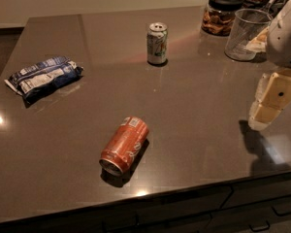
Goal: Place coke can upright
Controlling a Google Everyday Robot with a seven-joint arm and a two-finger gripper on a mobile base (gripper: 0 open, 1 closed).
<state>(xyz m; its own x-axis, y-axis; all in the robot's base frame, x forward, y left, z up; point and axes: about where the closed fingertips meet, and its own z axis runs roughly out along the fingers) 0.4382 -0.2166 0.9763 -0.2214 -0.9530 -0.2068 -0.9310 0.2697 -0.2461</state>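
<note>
Red-orange cylindrical aluminium coke can (124,145) lies on its side near the front edge of the glossy dark counter (194,106). Cream plastic gripper (264,113) hangs at right, angled down-left, well apart from the can. It's open and empty.

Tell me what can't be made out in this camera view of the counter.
- Gripper, hovering over the counter's right side, well apart from the coke can: its arm is cut off by the right edge.
- Coke can, lying on its side: the lettering is too small to read.
- Jar: the contents are too dark to identify.
- Items behind the clear cup: cut off by the top edge.
</note>
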